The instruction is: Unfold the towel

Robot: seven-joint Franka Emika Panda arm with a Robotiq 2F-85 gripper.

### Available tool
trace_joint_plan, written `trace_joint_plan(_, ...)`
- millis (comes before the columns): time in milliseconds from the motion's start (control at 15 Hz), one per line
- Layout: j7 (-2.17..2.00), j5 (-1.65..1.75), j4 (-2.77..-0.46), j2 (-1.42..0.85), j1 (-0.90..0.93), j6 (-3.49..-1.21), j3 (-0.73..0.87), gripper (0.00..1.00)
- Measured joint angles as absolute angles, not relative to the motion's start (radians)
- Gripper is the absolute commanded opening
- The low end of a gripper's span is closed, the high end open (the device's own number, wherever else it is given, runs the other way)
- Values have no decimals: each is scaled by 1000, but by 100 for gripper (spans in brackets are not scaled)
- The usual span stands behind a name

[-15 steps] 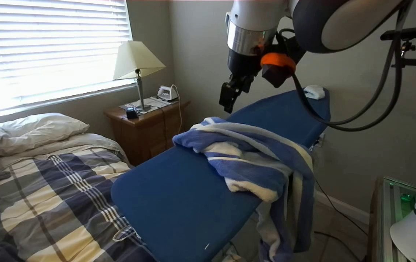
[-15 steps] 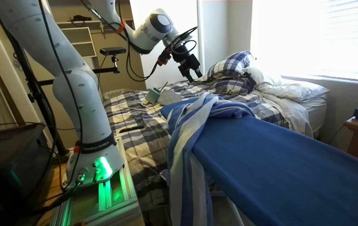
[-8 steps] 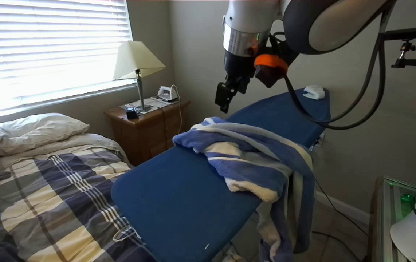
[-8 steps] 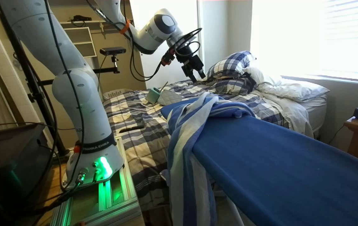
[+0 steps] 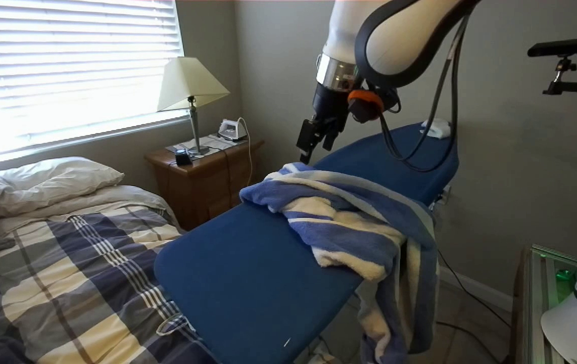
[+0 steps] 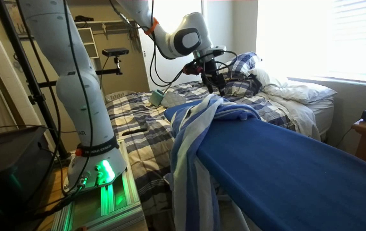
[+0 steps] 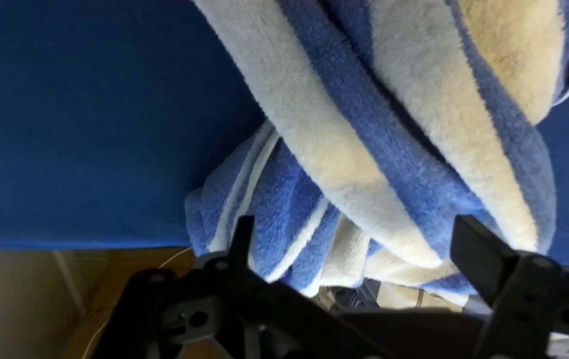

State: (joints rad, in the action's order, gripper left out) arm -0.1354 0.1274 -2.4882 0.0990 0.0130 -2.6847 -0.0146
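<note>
The striped towel (image 5: 341,227) is bunched across the blue surface (image 5: 248,268): one long edge is overhung by a short bulge of folds, and the opposite edge is draped with a longer, loose length. The pincer (image 7: 354,227) is held near the short bulge, its fingers (image 7: 484,259) spread wide apart, with towel folds seen between them; whether the towel is touched cannot be told. Along the surface, room is offered by flat blue stretches on either side of the towel, one run out to the square end, the other to the narrow tip, where a small white cloth (image 5: 436,129) is placed. In both exterior views, the square end is neighboured by a plaid-covered bed (image 5: 91,283). By the window (image 5: 66,76), a wooden nightstand (image 5: 202,189) is topped by a lamp (image 5: 192,88), a white iron (image 5: 232,130) and a small dark box (image 5: 183,157).
</note>
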Motion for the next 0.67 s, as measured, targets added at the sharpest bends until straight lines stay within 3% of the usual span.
trace_joint_plan(200,87,-112,-2452,5,133,-2660,111,100)
trace_joint_plan(333,223,-267,-2414,-16,118,-2585,94,100)
trace_joint_plan(400,294,-340,-2392,-24,101,-2546,86,75)
trace_joint_plan(533,406,-436,-2349,-46,61,-2476,78,66)
trace_joint_plan(667,458,-468,-2311,-72,26,-2425,76,50)
